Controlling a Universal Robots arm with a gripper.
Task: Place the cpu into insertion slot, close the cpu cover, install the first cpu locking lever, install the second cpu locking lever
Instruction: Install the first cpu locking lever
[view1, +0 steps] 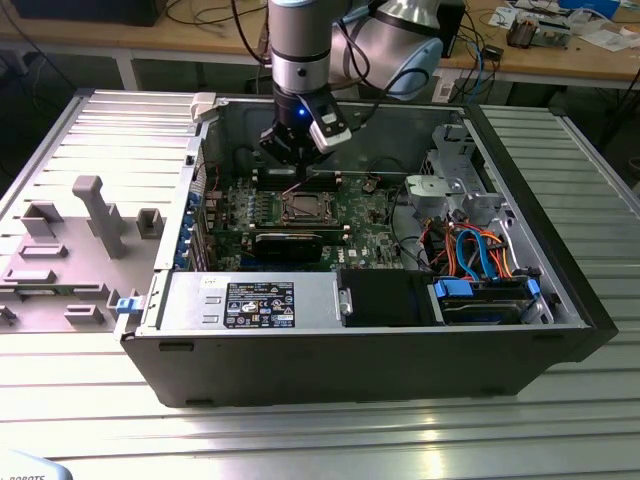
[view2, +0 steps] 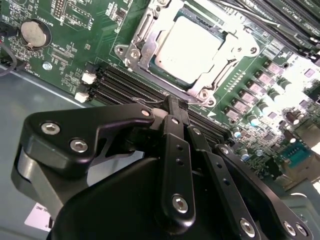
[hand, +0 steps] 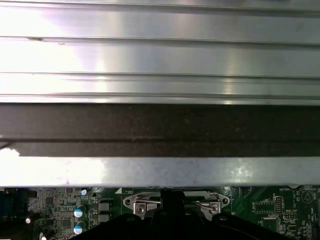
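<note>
In the second wrist view, the pincer (view2: 176, 107) hangs beside the insertion slot (view2: 131, 42), fingers together, gripping nothing. The cpu (view2: 187, 47) sits seated, the cpu cover (view2: 227, 55) down. The tips could slip off a thin lever.

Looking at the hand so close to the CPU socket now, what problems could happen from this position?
1. The hand, fingers together, sits at the rim of the cpu cover, which lies over the cpu. A slip sideways may scrape the memory slots beside the socket.
2. Pressing too hard could strain the motherboard.
3. The case wall stands close behind the arm, so a backward swing might hit it.
</note>
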